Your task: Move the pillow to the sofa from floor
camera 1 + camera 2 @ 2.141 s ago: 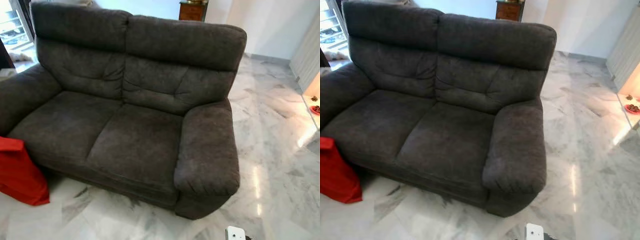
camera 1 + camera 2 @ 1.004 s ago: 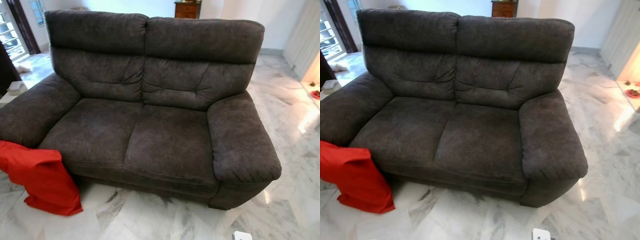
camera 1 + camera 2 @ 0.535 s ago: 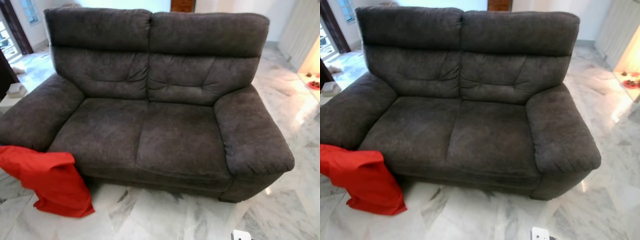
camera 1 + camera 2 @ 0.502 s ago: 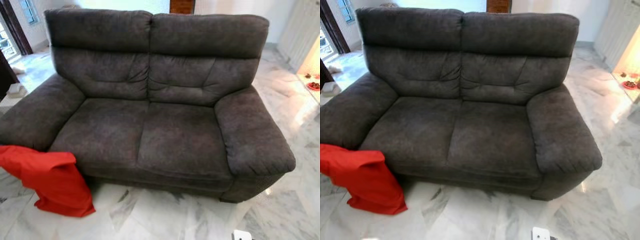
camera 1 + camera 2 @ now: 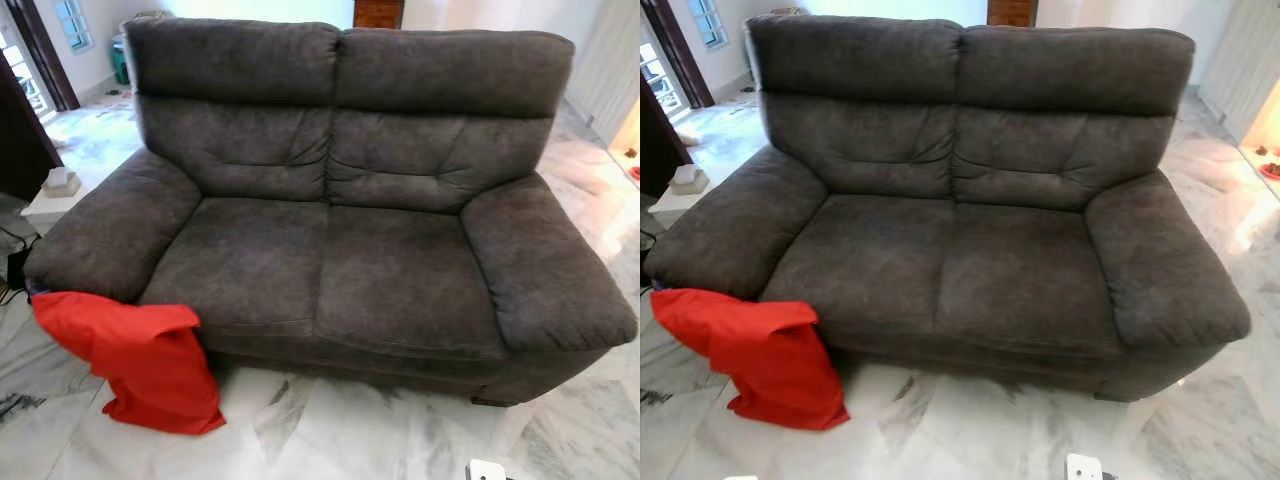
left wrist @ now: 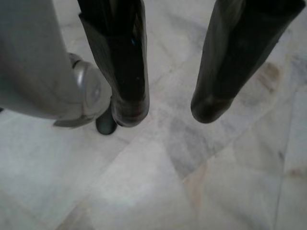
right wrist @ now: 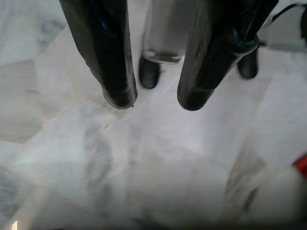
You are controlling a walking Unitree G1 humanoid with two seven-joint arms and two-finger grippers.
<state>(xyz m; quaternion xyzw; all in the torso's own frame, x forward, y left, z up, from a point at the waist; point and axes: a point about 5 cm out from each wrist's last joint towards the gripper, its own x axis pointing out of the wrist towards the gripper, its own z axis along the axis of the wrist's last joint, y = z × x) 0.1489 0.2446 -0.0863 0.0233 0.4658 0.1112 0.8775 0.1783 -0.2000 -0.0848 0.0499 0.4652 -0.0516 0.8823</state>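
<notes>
Moving towards pillow [image 5: 140,360] against sofa [image 5: 340,250] front

White marble floor [image 5: 350,440], dark grey sofa [image 5: 340,230] standing on it, red pillow [image 5: 140,360] leaning against sofa's front

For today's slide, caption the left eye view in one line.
Red pillow on the marble floor, leaning against the front left corner of the dark grey sofa.
</notes>
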